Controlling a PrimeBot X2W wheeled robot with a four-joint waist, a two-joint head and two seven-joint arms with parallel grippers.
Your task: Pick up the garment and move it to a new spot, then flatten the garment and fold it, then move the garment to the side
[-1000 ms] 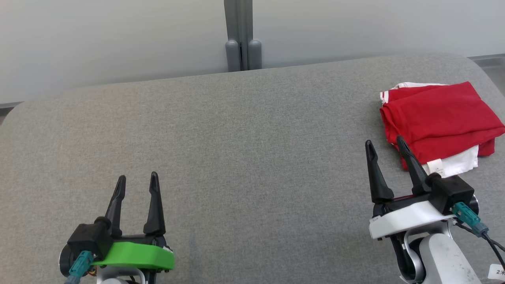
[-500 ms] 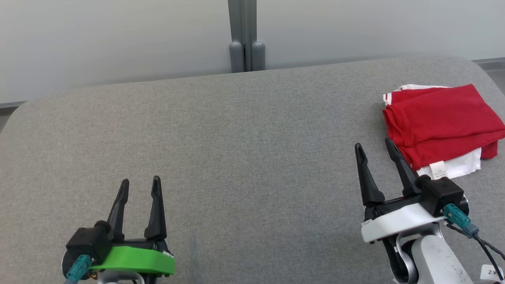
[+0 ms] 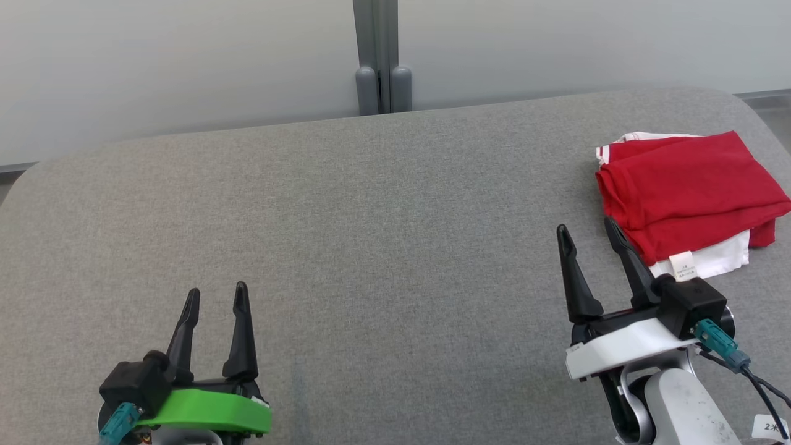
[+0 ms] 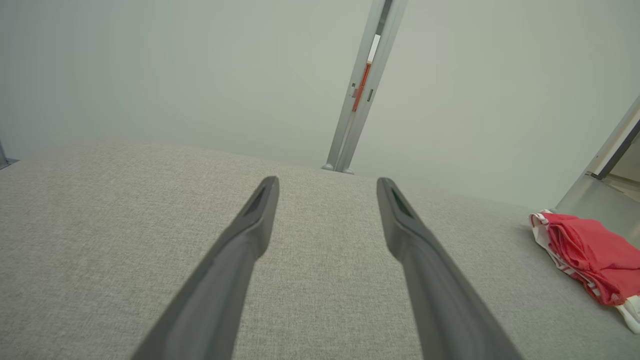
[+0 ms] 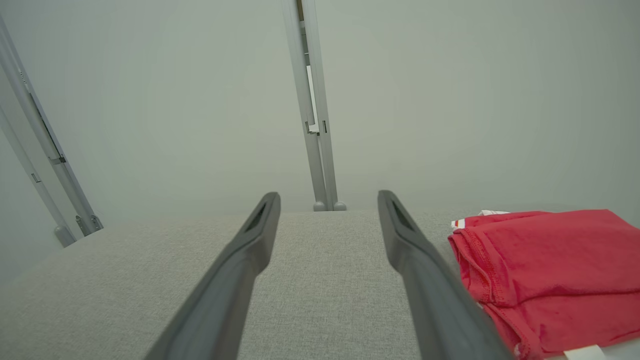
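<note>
The garment [image 3: 686,191] is a red and white piece, folded into a compact stack at the far right of the grey surface [image 3: 371,235]; it also appears in the left wrist view [image 4: 590,255] and the right wrist view [image 5: 545,270]. My right gripper [image 3: 587,228] stands open just to the left of the stack's near corner, apart from it, nothing between its fingers. Near the front left my left gripper [image 3: 216,293] is open and empty, far from the cloth. A white label [image 3: 683,264] shows at the stack's near edge.
A pale wall with a grey vertical post [image 3: 377,55] runs behind the surface. The padded top's rounded right edge [image 3: 763,117] lies close behind the stack. A cable [image 3: 760,383] hangs from my right wrist.
My right gripper has moved only slightly, still beside the folded stack. The left gripper has slid back a little. The camera has shifted slightly.
</note>
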